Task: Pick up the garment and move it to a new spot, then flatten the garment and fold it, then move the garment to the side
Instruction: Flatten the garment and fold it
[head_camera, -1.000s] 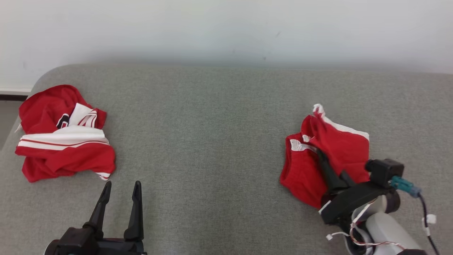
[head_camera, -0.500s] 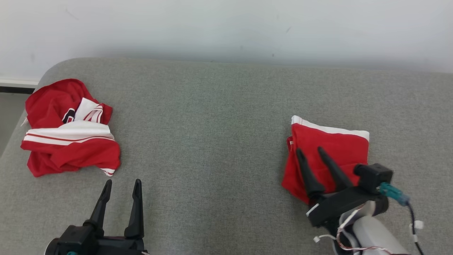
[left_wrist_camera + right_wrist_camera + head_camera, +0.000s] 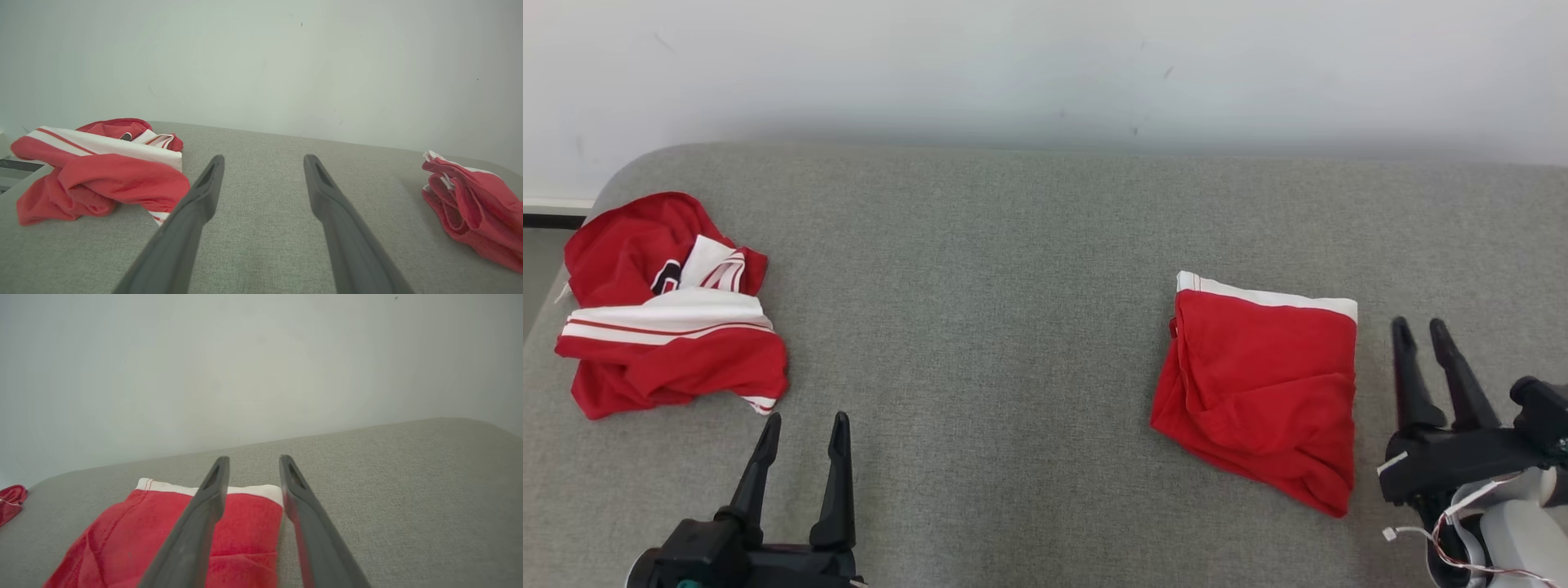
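The garment (image 3: 1258,384) is red with a white band along its far edge. It lies folded into a rough square on the right half of the grey padded surface (image 3: 1013,327), and also shows in the left wrist view (image 3: 470,212) and the right wrist view (image 3: 122,539). My right gripper (image 3: 1419,324) stands open just right of the garment, clear of the cloth, with nothing between its fingers (image 3: 254,458). My left gripper (image 3: 806,418) is open and empty at the near left (image 3: 264,157), far from the folded garment.
A second red and white garment (image 3: 670,318) lies crumpled at the far left of the surface (image 3: 98,175), close to its rounded left edge. A pale wall (image 3: 1045,65) runs behind the surface. Bare grey fabric stretches between the two garments.
My right gripper opened, let go of the garment and drew back to the right. The raised fold dropped flat. The left gripper stayed put; the camera shifted slightly.
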Tool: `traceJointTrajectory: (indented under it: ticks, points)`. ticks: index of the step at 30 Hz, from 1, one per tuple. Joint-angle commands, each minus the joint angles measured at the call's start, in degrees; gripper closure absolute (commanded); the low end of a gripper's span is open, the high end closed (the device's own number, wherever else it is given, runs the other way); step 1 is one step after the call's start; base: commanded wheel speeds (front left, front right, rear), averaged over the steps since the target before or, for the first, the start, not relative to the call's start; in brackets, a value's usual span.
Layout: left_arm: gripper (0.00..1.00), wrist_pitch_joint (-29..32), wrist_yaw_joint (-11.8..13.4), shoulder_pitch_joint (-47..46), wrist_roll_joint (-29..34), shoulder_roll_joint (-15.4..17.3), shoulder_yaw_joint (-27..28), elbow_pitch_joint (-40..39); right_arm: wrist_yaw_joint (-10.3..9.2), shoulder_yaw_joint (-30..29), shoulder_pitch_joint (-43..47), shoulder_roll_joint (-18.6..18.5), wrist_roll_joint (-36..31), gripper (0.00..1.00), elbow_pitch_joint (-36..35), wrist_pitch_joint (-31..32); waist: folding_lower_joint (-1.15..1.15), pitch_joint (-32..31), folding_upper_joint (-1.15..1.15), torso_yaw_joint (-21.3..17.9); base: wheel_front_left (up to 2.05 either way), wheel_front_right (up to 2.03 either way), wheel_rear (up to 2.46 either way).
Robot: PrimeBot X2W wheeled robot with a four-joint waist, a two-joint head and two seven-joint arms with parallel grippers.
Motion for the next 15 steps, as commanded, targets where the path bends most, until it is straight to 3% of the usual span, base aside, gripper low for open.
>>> traceJointTrajectory:
  ticks: [1,8,15]
  points:
    - [0.0,-0.2,0.1,-0.4,-0.3,0.1,0.0,-0.2,-0.11,-0.3,0.9,-0.2,-0.8,1.0,1.0,-0.1,0.0,0.1,0.0,0.2,0.0,0.0,0.0]
    - [0.0,-0.2,0.1,-1.3,-0.4,0.8,-0.7,-0.3,-0.11,0.8,-1.8,-0.1,-4.2,1.0,8.1,-0.5,0.0,1.0,0.0,1.2,0.0,0.0,0.0]
    - [0.0,-0.2,0.1,-2.0,0.5,1.3,-2.3,0.1,-0.11,4.6,-5.6,2.6,-7.3,1.0,17.6,-1.1,0.0,1.6,0.0,3.1,0.0,0.0,0.0]
